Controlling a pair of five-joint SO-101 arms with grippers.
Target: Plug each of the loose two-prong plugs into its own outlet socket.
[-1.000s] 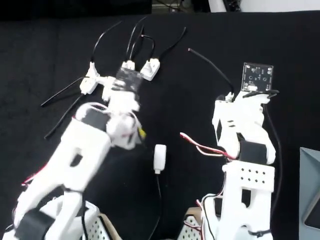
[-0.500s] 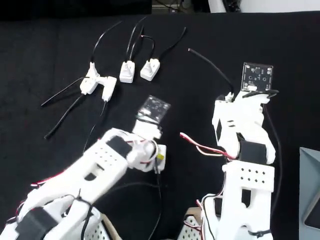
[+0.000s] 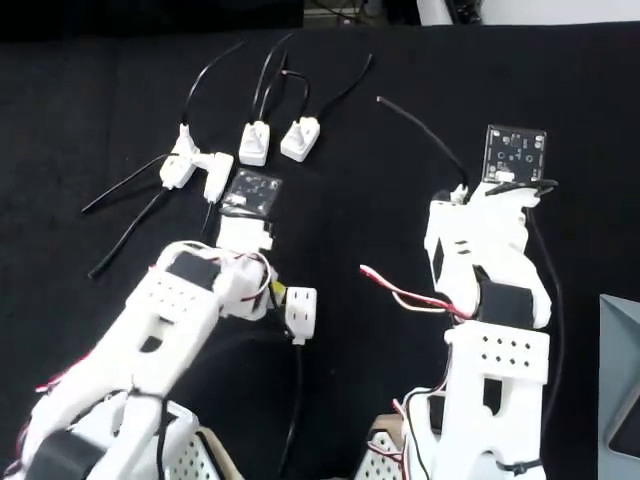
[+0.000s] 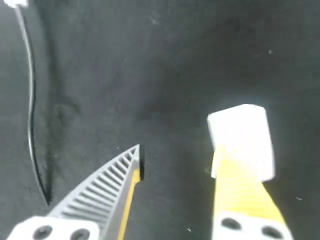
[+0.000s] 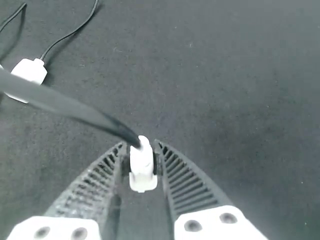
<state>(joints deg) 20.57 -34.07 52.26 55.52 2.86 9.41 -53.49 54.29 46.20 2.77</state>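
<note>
A white socket block point(image 3: 301, 310) with a black cable lies in the middle of the black table. My left gripper point(image 3: 283, 298) is right beside it, open; in the left wrist view the block point(image 4: 243, 137) sits at the tip of the yellow-padded finger point(image 4: 239, 187), not between the fingers, and the left gripper point(image 4: 186, 156) holds nothing. My right gripper point(image 5: 142, 150) is shut on a small white plug point(image 5: 142, 167) whose black cable point(image 5: 60, 105) trails away. From above, the right gripper point(image 3: 460, 196) hangs over the table's right half.
Several white plugs and sockets with black cables lie at the back left point(image 3: 180, 166), point(image 3: 217, 177), point(image 3: 255, 143), point(image 3: 300, 138). One of them point(image 5: 28, 73) lies off to the side in the right wrist view. A grey object point(image 3: 620, 372) stands at the right edge.
My left arm came back from the rear plugs to the middle socket block, then shifted left; the block slid slightly left with it. The right arm has not moved.
</note>
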